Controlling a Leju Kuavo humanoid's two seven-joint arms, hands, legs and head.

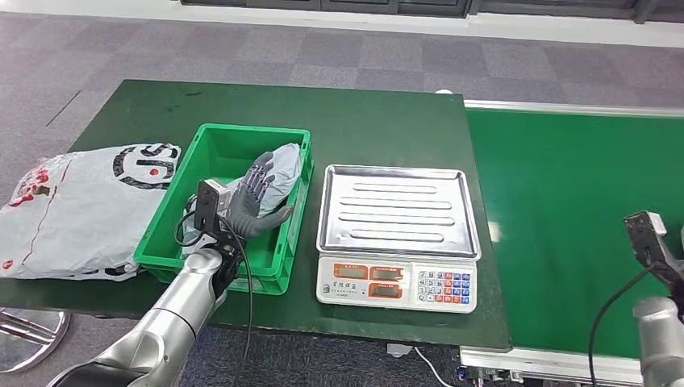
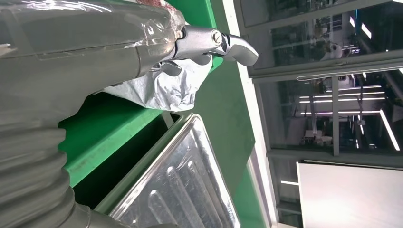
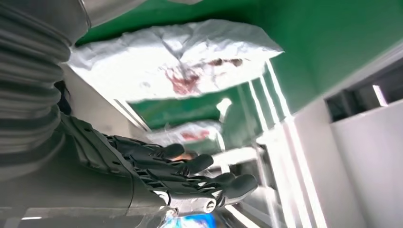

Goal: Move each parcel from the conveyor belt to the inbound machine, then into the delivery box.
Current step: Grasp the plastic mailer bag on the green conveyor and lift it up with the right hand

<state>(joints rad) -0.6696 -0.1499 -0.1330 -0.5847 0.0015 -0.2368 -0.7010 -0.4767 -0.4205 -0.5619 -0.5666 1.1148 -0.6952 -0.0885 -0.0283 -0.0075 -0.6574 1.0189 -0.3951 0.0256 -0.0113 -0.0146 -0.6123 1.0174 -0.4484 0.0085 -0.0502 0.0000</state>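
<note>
The left hand (image 1: 256,197), fingers spread, rests on the grey parcel (image 1: 284,171) inside the green box (image 1: 165,235), at 9 o'clock from the scale (image 1: 395,211); one parcel seems delivered.

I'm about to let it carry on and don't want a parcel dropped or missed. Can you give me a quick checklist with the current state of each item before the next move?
1. Grey parcel inside the green crate: ok.
2. Left hand released from the parcel: ok; it lies on the parcel, fingers spread.
3. Scale tray free for the next parcel: ok.
4. Right hand free: ok, fingers apart, holding nothing.
5. Next parcel on the belt: ok, a white parcel lies on green surface.
</note>
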